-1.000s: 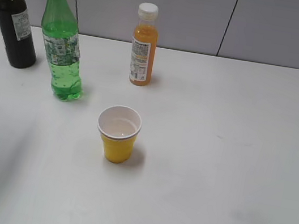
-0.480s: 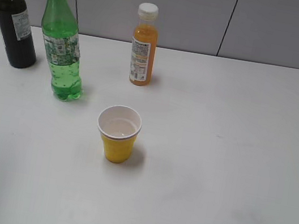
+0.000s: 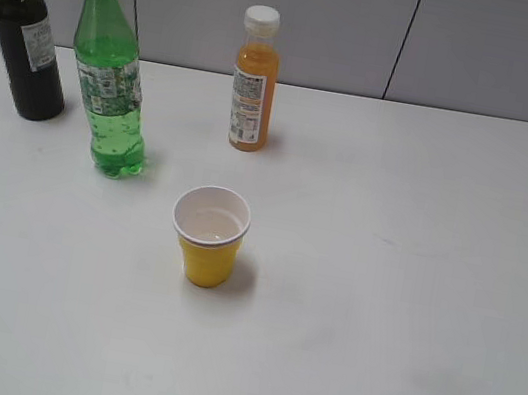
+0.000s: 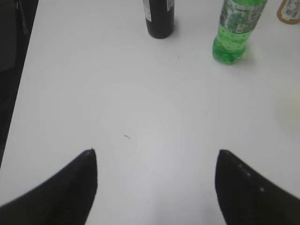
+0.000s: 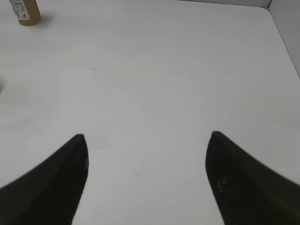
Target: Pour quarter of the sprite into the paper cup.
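The sprite stands upright at 10 o'clock from the paper cup on the white tabletop. Left end effector and right end effector hover spread wide, holding nothing.

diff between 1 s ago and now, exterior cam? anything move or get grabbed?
A dark shape at the left edge beside the wine bottle, probably the left arm, has left the exterior view, along with the shadow on the table front left. Nothing was grabbed or released. The sprite, paper cup and orange juice bottle stayed put. Both grippers, left and right, are open and empty.
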### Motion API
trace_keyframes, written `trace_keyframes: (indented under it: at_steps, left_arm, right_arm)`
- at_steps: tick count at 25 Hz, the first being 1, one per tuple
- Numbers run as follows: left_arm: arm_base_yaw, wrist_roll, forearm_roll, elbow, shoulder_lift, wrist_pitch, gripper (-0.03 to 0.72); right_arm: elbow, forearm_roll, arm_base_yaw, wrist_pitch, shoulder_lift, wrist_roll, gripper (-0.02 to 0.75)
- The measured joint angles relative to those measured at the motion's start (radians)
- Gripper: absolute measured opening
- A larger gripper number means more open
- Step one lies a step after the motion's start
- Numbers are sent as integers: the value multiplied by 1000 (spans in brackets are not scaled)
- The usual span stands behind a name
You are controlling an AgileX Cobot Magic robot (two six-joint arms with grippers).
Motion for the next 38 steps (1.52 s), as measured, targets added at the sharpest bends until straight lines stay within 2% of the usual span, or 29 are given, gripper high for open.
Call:
trace_keyframes:
  at_steps: [7,15,29,38]
  left_arm:
    - [50,32,-8,157,-200,-50,592]
    - [57,33,-68,299,-328,-110,591]
    - [58,34,-78,310,-540,-159,590]
    - [58,33,-79,310,-583,-137,589]
  right_arm:
    - [0,0,0,0,0,0,592]
    - [0,0,0,0,0,0,592]
    - [0,0,0,0,0,0,592]
    - [0,0,0,0,0,0,592]
